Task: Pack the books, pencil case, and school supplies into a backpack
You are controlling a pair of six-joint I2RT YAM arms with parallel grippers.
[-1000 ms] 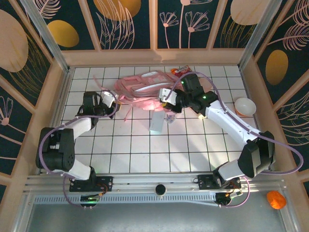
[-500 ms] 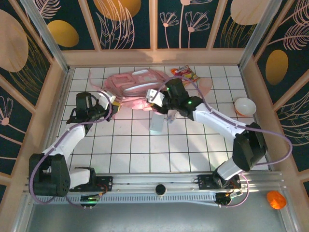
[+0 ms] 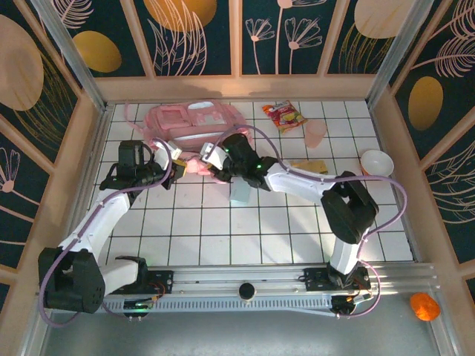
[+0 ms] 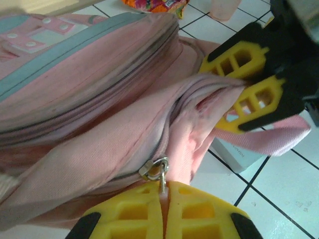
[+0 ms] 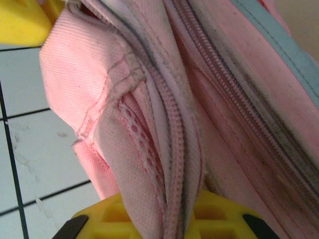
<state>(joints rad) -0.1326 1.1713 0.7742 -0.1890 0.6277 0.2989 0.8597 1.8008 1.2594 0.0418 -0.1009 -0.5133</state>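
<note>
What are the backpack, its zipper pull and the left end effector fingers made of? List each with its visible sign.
The backpack looks like matte woven fabric, perhaps polyester: weave and stitched seams show. Its zipper pull seems to be metal: silvery, glinting. The left end effector fingers look like moulded plastic: even yellow, ribbed pockets, slight sheen.

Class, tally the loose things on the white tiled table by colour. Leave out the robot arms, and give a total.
Pink: 2 (backpack, cup)
Red-orange: 1 (snack packet)
Pale yellow: 1 (small block)
White: 1 (bowl)
Pale blue-green: 1 (pencil case)
Total: 6
</note>
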